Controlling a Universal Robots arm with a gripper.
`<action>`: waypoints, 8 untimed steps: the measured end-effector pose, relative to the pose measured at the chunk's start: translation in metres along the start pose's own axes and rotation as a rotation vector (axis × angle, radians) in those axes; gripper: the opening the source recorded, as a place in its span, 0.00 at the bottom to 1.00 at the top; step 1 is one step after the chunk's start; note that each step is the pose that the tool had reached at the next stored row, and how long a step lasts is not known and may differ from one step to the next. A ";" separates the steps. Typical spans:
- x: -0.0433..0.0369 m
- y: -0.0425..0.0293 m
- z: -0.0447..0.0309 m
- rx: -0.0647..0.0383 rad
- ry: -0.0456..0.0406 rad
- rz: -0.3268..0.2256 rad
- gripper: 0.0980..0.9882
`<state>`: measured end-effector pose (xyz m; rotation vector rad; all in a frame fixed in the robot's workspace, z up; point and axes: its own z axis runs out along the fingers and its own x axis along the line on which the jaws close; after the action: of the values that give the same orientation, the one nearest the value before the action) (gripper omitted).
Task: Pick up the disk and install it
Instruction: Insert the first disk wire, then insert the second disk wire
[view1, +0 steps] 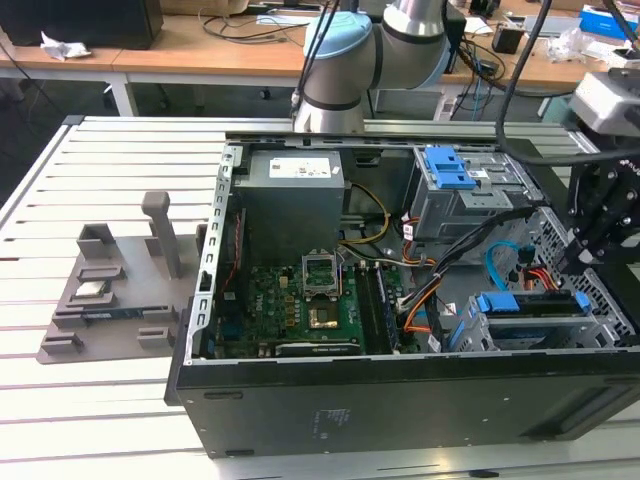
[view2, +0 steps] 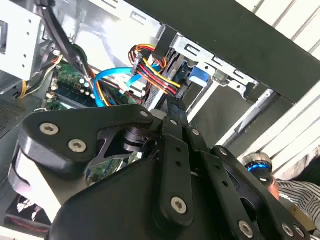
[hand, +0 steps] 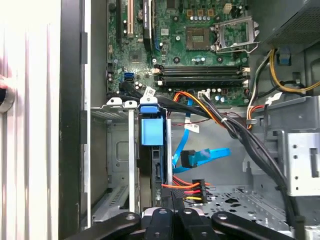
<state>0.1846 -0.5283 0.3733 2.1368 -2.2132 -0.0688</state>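
The gripper (view1: 597, 235) hangs at the computer case's (view1: 400, 400) drive bay, where the disk (hand: 151, 131) sits edge-on in its slot; its grip I cannot tell; loose cables (hand: 200, 107) nearby could snag or jam the disk.

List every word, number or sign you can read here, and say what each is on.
No text can be read.
Power supply sticker: print too small to read.
Cable tag: white, with its marks blurred.
Drive cage sticker: too small to read.
Side panel mark: too faint to read.
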 end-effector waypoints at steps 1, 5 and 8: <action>-0.0001 0.0003 -0.0042 0.000 -0.0003 0.000 0.01; -0.0001 0.0003 -0.0048 0.000 0.0000 0.000 0.01; -0.0001 0.0004 -0.0048 0.000 -0.0001 0.000 0.01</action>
<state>0.1847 -0.5281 0.3780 2.1369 -2.2132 -0.0689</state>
